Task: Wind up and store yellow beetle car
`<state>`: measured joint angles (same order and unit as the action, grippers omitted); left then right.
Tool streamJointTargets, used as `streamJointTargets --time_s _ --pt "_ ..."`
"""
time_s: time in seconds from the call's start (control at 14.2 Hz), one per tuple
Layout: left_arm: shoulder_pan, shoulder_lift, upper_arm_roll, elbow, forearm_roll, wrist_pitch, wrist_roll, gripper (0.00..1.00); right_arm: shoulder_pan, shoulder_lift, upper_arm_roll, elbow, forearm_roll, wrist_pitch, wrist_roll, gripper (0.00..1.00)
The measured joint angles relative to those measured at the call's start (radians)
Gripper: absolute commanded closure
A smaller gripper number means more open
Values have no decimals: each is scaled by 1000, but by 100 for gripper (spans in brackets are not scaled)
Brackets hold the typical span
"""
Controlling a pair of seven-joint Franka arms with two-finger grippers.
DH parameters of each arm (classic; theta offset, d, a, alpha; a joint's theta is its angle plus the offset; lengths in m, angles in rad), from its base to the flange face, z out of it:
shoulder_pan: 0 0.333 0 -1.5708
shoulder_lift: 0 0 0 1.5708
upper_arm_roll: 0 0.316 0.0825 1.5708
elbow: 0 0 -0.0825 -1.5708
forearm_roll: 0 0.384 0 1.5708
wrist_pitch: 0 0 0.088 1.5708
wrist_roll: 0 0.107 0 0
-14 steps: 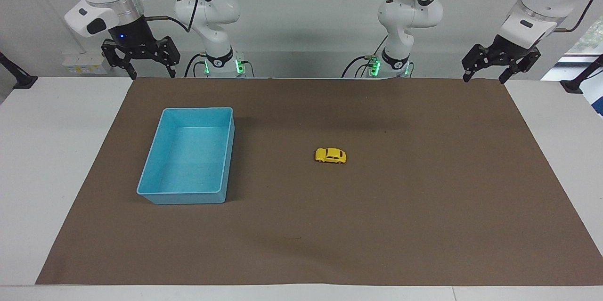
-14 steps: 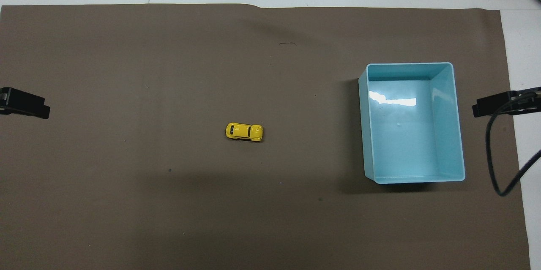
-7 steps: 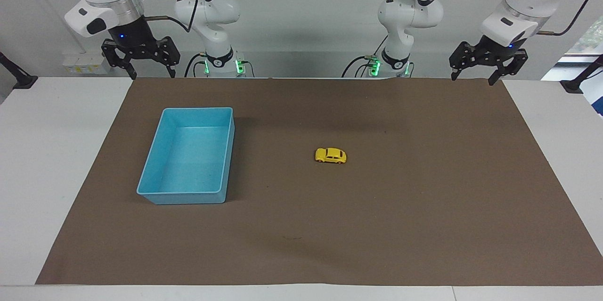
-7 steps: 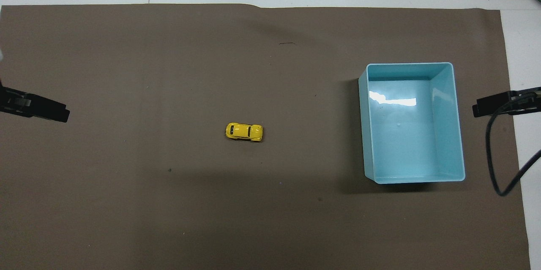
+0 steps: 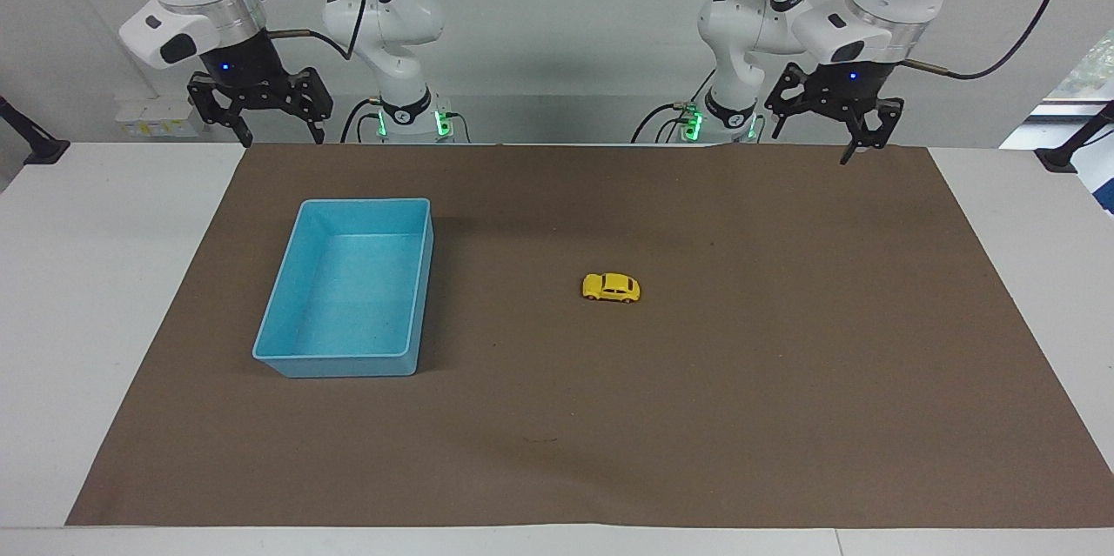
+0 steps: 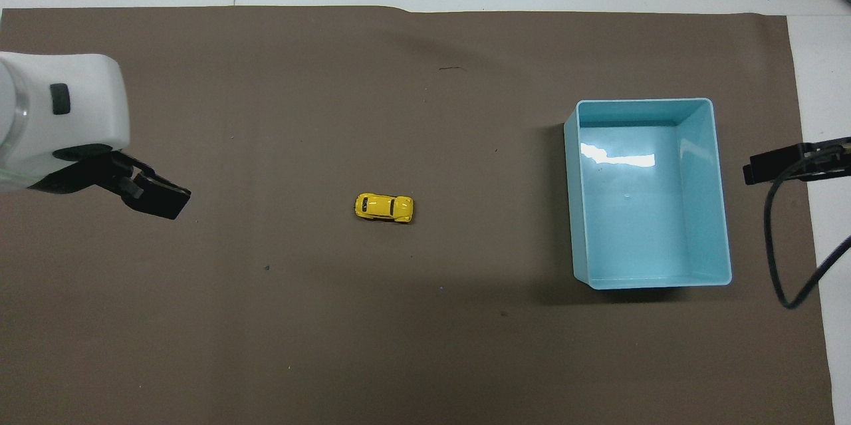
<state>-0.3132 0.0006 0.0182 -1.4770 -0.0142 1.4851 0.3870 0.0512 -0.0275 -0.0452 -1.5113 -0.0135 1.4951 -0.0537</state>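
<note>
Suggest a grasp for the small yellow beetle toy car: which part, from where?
Probably pinch the small yellow beetle toy car across its two long flanks, coming straight down. It sits upright on its wheels on the brown mat, lengthwise along the table, so its sides are free. The open left gripper is closer.

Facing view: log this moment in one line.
small yellow beetle toy car: on brown mat, untouched | left gripper: open, raised | right gripper: open, waiting
</note>
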Motion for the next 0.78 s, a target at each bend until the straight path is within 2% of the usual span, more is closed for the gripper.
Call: streamJointTargets --time_s 0.35,0.56,0.78 --pt "-94 46 -7 -10 -16 71 233 0 0 0 0 0 0 0 0 0" --pt "-101 87 -5 -30 -54 143 417 0 0 0 0 0 0 0 0 0" --pt "-101 104 -3 -97 -85 233 544 0 0 0 0 0 0 0 0 0"
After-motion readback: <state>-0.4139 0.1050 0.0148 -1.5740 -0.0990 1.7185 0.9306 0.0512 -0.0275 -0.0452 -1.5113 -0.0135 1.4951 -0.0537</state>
